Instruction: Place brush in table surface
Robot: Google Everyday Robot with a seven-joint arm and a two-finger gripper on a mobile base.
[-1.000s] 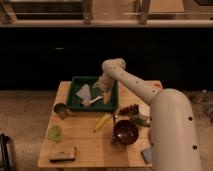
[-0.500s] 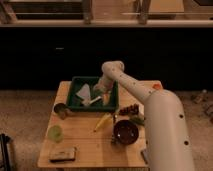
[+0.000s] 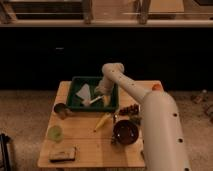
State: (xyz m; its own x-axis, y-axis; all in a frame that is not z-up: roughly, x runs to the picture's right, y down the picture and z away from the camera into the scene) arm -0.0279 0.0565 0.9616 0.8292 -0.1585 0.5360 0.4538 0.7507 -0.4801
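The brush (image 3: 93,101) is a slim cream-white stick lying slantwise inside the dark green tray (image 3: 75,82) at the back of the table. My gripper (image 3: 103,93) reaches down into the tray from the right, right above the brush's upper end; I cannot tell whether it touches the brush. The table surface (image 3: 82,142) is a light tan wooden plank top under everything. A grey-blue wedge (image 3: 83,92) lies in the tray left of the gripper.
A yellow banana-shaped thing (image 3: 102,121) lies in front of the tray. A dark bowl (image 3: 125,133) stands front right, a metal cup (image 3: 61,109) left, a green cup (image 3: 55,133) and a brown block (image 3: 62,154) front left. My white arm (image 3: 160,130) covers the table's right side.
The gripper has sunk slightly lower into the tray toward the brush, and the arm's thick lower part has shifted a little left. The objects on the table have not moved.
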